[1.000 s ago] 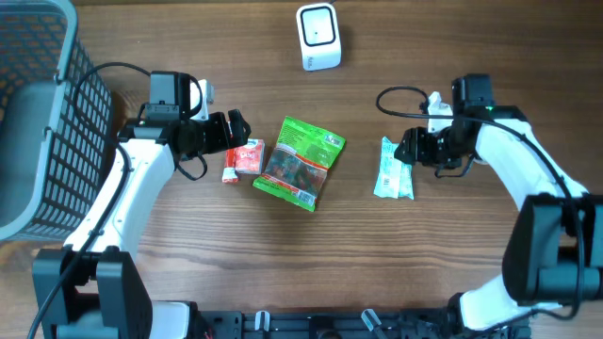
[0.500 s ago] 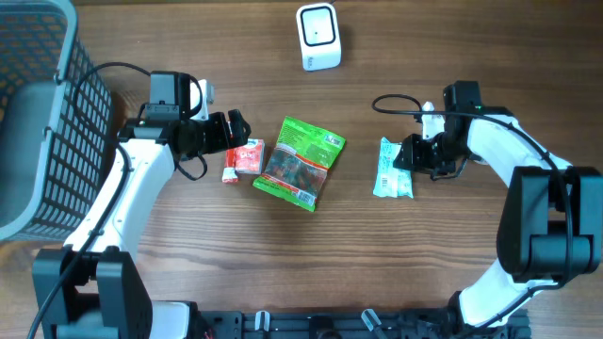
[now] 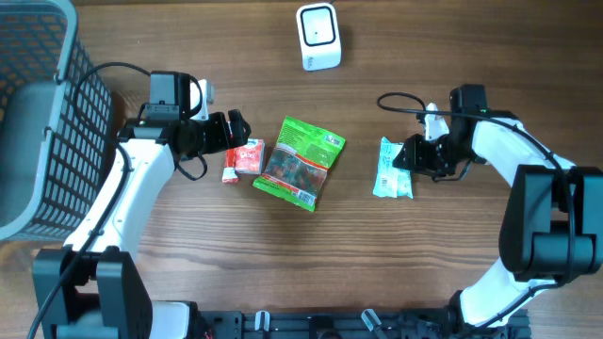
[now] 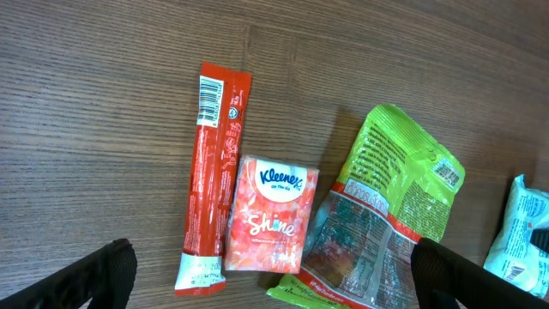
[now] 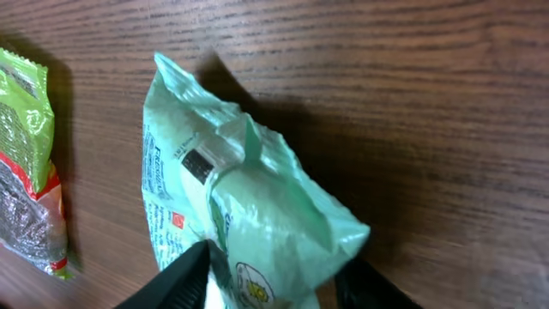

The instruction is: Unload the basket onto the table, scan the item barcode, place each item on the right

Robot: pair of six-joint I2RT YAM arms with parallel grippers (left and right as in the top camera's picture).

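**A:** Where is our item?

**B:** We take the pale green packet (image 5: 257, 197) as ours. It lies on the table (image 3: 452, 245), to the right of the green snack bag (image 3: 301, 162). Our right gripper (image 3: 407, 156) straddles the end nearest the wrist. The jaws stand half-closed on either side of it, and we cannot tell whether they actually bite.

**A:** How will it handle?

**B:** We judge it light, soft and puffy. Its thin, slick film will crumple and may slide out of a loose pinch. We want our hold on the crimped end seam, clear of the dark printed patch (image 5: 196, 163), which may be the barcode.

**A:** And our left gripper (image 3: 234, 132)?

**B:** Spread wide and holding nothing, just beside the tissue pack (image 4: 273, 215) and the red stick (image 4: 213, 172).
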